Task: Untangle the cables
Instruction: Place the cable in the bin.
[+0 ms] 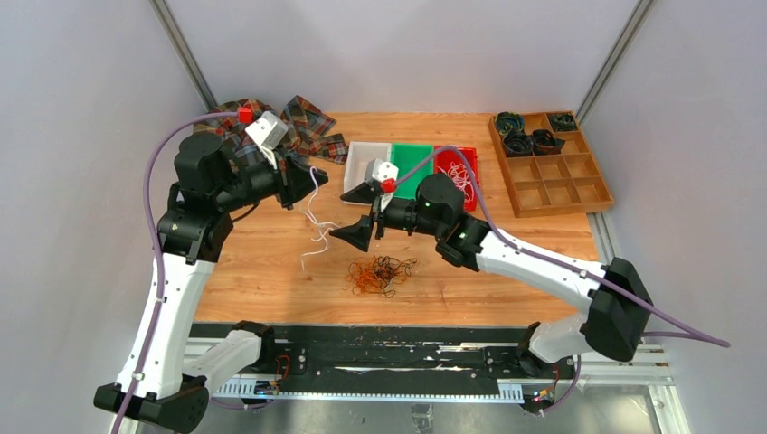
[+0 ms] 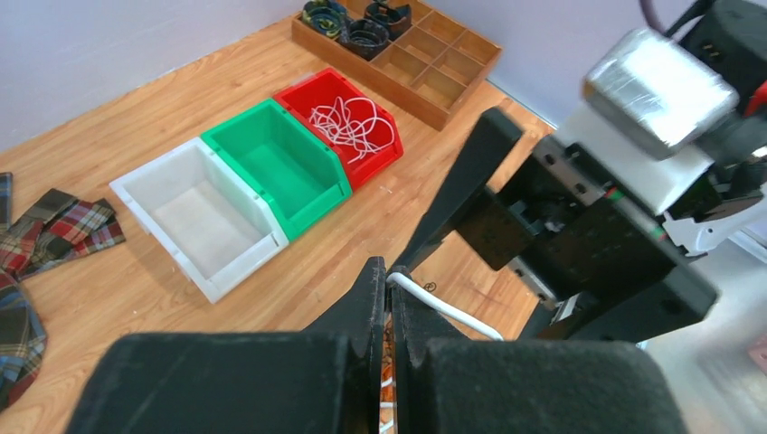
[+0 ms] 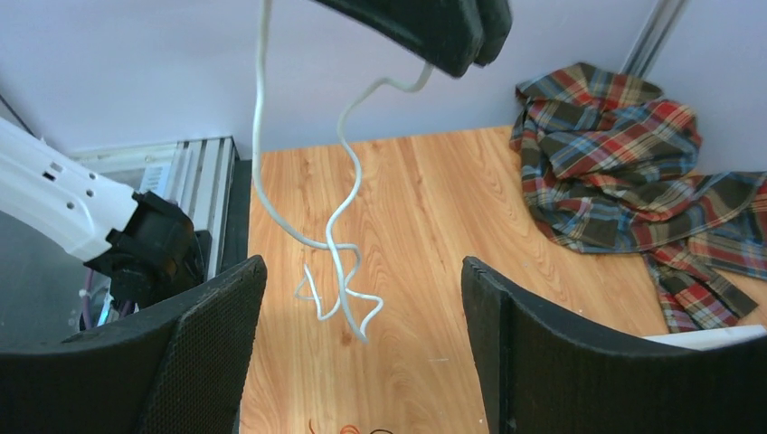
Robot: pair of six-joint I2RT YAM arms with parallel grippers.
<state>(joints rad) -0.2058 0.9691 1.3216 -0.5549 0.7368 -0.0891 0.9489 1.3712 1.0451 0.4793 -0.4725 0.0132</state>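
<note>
Two arms bend inward over the table (image 1: 271, 271). Nearest, by its front edge, a copper-orange and black tangle (image 1: 380, 273) lies loose, touched by neither gripper. Above it the right gripper (image 1: 355, 215) is spread wide and grips nothing. The white cable (image 1: 314, 221) dangles just beyond its fingers (image 3: 213, 316). The left gripper (image 1: 320, 174) is raised and clenched on that cable's upper end. Farther back, well apart from the tangle, more white cables (image 1: 456, 177) lie in the red bin (image 2: 384, 155).

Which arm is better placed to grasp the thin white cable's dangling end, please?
Right: the right end effector is open, facing the thin white cable; left end effector is shut on it.
</note>
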